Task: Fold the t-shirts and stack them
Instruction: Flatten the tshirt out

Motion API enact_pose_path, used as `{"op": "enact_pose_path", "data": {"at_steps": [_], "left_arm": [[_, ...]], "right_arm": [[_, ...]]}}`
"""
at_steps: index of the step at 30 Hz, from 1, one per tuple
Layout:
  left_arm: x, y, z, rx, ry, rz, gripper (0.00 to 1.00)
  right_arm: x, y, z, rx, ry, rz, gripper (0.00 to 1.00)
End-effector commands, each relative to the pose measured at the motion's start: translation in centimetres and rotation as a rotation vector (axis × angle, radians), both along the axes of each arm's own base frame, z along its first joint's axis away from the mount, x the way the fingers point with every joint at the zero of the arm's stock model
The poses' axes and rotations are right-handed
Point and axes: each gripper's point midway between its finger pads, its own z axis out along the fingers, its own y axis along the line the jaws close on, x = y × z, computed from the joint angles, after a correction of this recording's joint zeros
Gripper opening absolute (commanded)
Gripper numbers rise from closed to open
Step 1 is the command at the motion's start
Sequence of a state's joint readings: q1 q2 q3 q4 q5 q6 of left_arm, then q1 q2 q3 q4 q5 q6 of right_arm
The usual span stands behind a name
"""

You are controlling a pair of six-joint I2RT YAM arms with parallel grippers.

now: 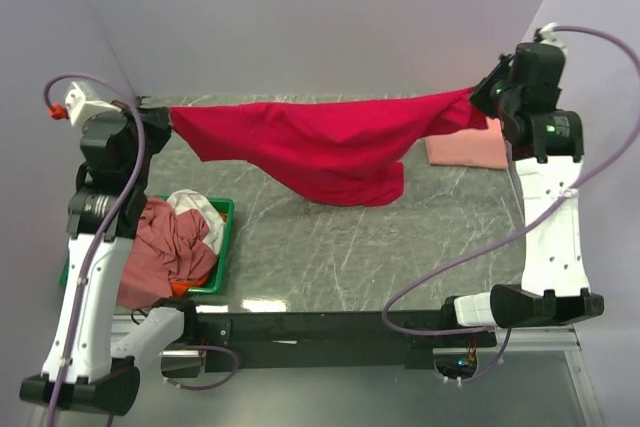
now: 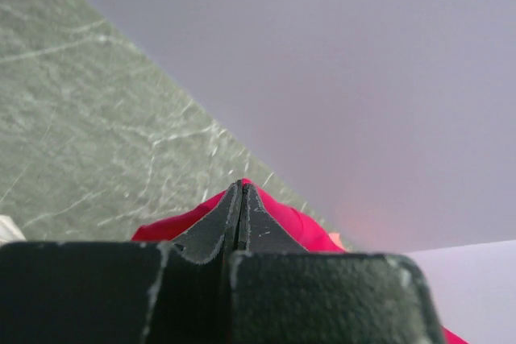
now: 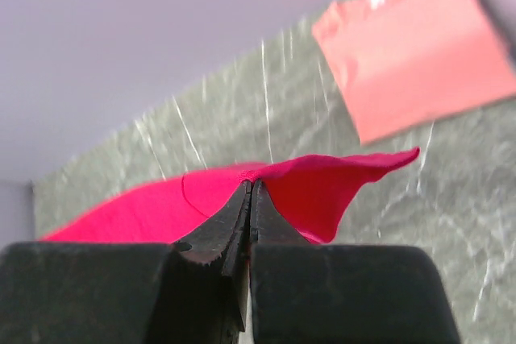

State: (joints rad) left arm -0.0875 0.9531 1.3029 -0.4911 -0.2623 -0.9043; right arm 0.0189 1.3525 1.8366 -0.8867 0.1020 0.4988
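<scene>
The crimson t-shirt [image 1: 320, 142] stretches across the upper part of the frame from left to right, its middle sagging toward the table [image 1: 380, 247] and barring the way to the back wall [image 1: 320, 17]. Below it, the centre and lower right of the table lie open. The green tray [image 1: 226, 232] heaped with shirts [image 1: 165, 242] blocks the lower left, and a folded pink shirt [image 1: 465, 147] fills the upper right.

I see a green plastic tray [image 1: 226, 237] on the left side of the grey-green marbled table [image 1: 340, 247]. Plain pale walls [image 1: 300, 17] behind, possibly lavender.
</scene>
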Motion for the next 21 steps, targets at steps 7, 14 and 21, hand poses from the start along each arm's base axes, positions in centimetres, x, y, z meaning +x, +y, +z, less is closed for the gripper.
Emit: {"op": "enact_pose_path", "data": {"at_steps": [7,14,21], "left_arm": [[-5.6,1.6,7.4,0.011,-0.265,0.055,0.01],[-6.6,-0.8,9.8,0.049,-0.38,-0.087,0.01],[-5.8,-2.3,7.2,0.02,-0.337,-0.163,0.01]], "right_arm": [[-6.9,-3.5,13.4,-0.067,-0.377,-0.164,0.0],[-10.5,-4.9,20.0,-0.105,-0.562,-0.233,0.0],[-2.7,-2.8,20.0,-0.103,-0.562,-0.113,0.0]]}}
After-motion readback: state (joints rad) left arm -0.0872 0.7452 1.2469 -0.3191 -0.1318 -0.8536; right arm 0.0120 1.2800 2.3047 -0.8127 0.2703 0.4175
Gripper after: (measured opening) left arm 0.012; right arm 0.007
